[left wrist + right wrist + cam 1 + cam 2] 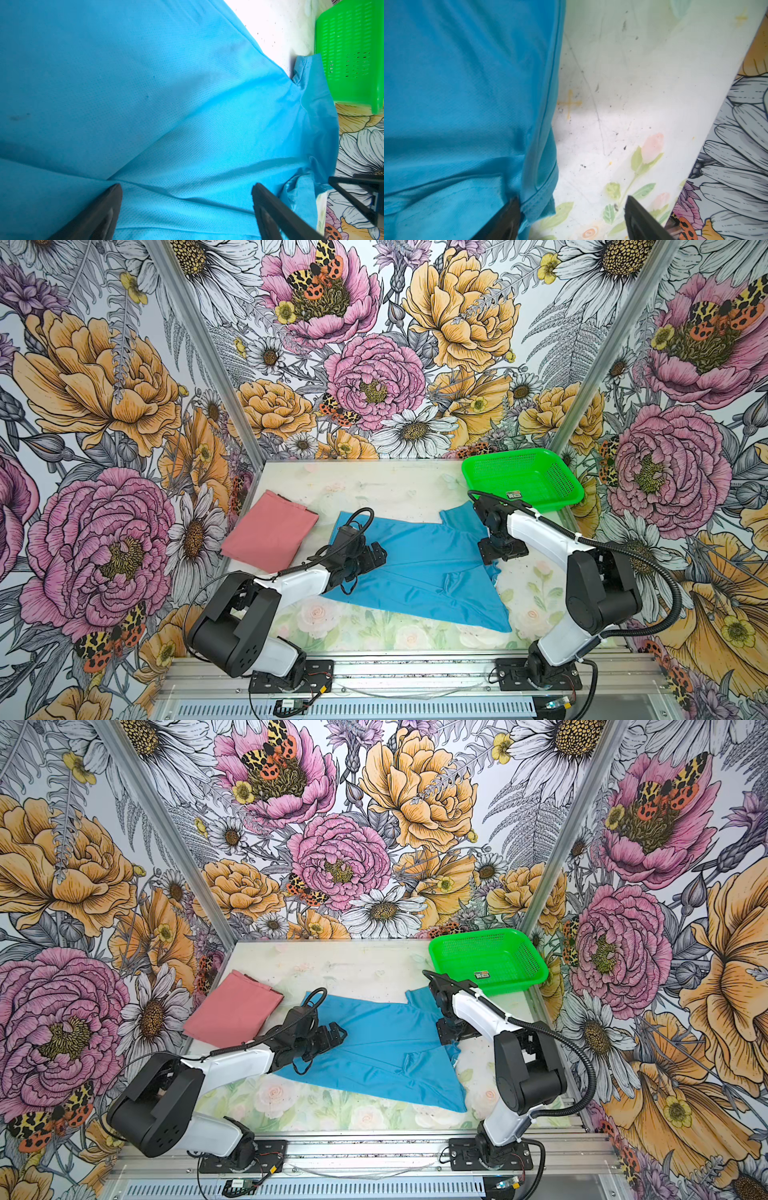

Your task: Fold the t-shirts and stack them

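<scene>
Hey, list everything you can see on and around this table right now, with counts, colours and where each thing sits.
sky blue fabric t-shirt: one, blue, spread across the table's middle
salmon pink fabric t-shirt: one, pink, folded, left of the blue one
green plastic mesh basket: one, green, far right corner
small dark label: one, dark, inside the basket
floral-print table: one, pale, under everything
left gripper: one, black, open, over the blue shirt's left part
right gripper: one, black, open, at the blue shirt's right edge
</scene>
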`<state>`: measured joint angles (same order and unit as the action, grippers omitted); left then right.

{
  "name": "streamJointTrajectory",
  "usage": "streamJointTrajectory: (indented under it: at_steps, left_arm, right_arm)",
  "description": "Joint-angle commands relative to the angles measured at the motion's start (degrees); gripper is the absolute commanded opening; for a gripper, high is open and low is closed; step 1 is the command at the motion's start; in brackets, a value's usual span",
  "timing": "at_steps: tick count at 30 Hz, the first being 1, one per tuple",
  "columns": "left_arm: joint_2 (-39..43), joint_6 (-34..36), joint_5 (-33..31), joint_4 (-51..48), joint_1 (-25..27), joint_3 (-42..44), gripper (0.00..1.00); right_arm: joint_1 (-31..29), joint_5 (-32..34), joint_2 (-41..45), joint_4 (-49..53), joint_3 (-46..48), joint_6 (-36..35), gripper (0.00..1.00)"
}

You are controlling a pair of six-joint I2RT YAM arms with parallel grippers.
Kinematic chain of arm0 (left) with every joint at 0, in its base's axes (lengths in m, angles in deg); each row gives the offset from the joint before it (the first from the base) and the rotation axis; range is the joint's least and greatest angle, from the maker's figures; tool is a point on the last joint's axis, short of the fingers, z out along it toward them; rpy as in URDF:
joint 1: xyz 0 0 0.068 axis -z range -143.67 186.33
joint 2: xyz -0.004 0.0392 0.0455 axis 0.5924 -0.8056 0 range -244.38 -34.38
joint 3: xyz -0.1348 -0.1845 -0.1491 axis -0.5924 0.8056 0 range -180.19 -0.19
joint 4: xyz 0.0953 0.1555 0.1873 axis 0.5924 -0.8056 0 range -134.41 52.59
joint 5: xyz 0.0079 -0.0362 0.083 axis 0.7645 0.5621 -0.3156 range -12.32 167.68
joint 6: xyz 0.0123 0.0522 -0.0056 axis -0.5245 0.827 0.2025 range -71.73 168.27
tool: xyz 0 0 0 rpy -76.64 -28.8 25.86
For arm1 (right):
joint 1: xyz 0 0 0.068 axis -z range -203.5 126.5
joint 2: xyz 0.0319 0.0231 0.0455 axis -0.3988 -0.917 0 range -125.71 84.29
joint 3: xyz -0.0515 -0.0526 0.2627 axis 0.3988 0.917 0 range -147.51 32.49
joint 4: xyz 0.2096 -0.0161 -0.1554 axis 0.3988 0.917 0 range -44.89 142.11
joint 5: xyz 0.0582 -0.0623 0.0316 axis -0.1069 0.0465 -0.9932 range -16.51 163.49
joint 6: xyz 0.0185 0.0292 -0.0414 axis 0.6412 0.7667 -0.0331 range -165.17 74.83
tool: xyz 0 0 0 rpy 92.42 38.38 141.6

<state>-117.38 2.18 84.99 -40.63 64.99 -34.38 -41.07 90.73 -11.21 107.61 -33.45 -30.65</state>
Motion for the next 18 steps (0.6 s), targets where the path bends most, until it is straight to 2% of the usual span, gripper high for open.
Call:
streamJointTrajectory:
  at_steps: [1, 5, 7, 11, 16, 18]
  left_arm:
    - [-2.97, 1.51, -2.77, -9.16, -1.51, 1.38, 0.99]
    - [-2.84, 1.88, -2.48, -9.41, -1.78, 0.94, 0.99]
    - [-2.32, 2.13, -2.43, -9.59, -2.16, 1.06, 0.99]
    - [-1.68, 3.00, -1.98, -9.70, -3.48, 1.64, 0.99]
    - [-1.21, 3.90, -1.35, -9.82, -5.26, 2.27, 0.99]
    - [-0.81, 4.14, -1.16, -9.72, -5.94, 2.59, 0.99]
  right_arm:
    - [-1.82, 1.44, -2.69, 3.81, 0.06, 1.57, 0.82]
    - [-2.47, 6.17, -6.05, 6.56, -1.17, 3.68, 0.83]
    - [-2.27, 11.30, -7.42, 8.54, -2.27, 5.18, 0.85]
    - [0.71, 15.62, -8.86, 10.35, -4.20, 4.82, 0.86]
    - [4.09, 16.38, -8.88, 11.84, -6.15, 1.79, 0.87]
    - [4.62, 13.44, -8.38, 12.22, -6.98, 0.75, 0.87]
